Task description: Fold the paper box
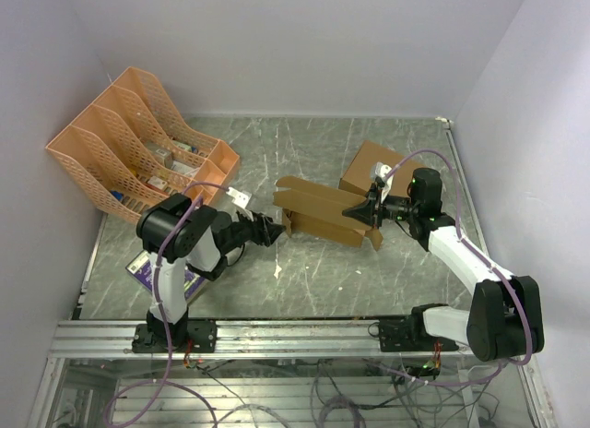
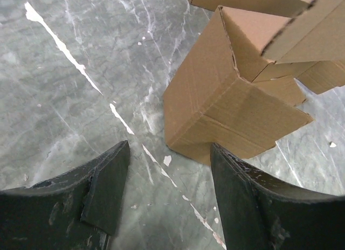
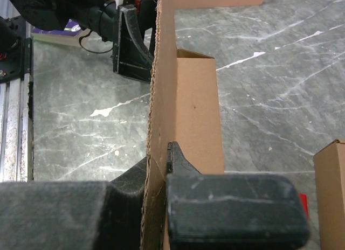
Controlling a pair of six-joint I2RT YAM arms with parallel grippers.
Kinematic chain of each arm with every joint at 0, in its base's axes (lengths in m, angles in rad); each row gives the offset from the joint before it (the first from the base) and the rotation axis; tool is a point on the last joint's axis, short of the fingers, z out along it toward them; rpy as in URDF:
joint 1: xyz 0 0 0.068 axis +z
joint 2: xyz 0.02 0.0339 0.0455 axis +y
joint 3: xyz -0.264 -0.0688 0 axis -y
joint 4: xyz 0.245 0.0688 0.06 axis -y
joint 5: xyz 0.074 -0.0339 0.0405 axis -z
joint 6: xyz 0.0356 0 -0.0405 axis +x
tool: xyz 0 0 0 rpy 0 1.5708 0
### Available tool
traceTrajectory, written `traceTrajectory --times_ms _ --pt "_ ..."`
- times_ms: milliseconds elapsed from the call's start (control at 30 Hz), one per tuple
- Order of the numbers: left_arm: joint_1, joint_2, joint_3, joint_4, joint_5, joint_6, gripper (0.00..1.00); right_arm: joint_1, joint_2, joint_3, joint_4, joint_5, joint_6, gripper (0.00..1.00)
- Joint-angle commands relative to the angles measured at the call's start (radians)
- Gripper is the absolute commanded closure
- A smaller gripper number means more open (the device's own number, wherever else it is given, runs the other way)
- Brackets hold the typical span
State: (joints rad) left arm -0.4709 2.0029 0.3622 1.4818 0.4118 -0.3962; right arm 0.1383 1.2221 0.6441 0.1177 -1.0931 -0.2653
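The paper box [image 1: 318, 209] lies half-formed in the middle of the table, a narrow brown cardboard sleeve with loose flaps. My right gripper [image 1: 358, 209] is shut on a thin wall at its right end. In the right wrist view that wall [image 3: 186, 110] stands on edge, pinched between the fingers of the right gripper [image 3: 159, 155]. My left gripper [image 1: 277, 231] sits just off the box's left end, open and holding nothing. In the left wrist view the box's end [image 2: 226, 99] lies just beyond the left gripper [image 2: 170, 147], with bare table between the fingers.
A larger brown cardboard box [image 1: 373, 168] stands behind the right gripper. An orange file rack [image 1: 138, 142] fills the back left. A purple book [image 1: 164, 269] lies by the left arm's base. A metal rail [image 1: 277, 336] runs along the near edge.
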Motion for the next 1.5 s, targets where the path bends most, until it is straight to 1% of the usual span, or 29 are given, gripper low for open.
traceTrajectory --times_ms 0,267,400,767,967,1067,1367,1467 --pt "-0.027 -0.046 -0.008 0.175 -0.104 0.091 0.28 -0.005 0.011 -0.009 -0.015 -0.009 0.001 1.00" --pt "-0.043 -0.013 0.016 0.240 -0.084 0.104 0.28 0.001 0.010 -0.009 -0.013 -0.005 0.003 1.00" --pt "-0.067 -0.008 0.031 0.241 -0.127 0.123 0.28 0.005 0.010 -0.014 -0.012 -0.005 0.003 1.00" --pt "-0.162 -0.014 0.040 0.244 -0.343 0.212 0.27 0.012 0.014 -0.018 -0.007 -0.007 0.009 1.00" --pt "-0.235 -0.007 0.059 0.244 -0.498 0.266 0.27 0.015 0.014 -0.022 -0.008 -0.007 0.009 1.00" --pt "-0.253 0.003 0.067 0.245 -0.580 0.266 0.28 0.016 0.015 -0.021 -0.010 -0.008 0.009 1.00" --pt "-0.287 0.017 0.105 0.245 -0.679 0.258 0.32 0.023 0.015 -0.026 -0.013 -0.011 0.008 1.00" --pt "-0.310 0.026 0.116 0.245 -0.734 0.260 0.35 0.024 0.016 -0.024 -0.019 -0.010 0.005 1.00"
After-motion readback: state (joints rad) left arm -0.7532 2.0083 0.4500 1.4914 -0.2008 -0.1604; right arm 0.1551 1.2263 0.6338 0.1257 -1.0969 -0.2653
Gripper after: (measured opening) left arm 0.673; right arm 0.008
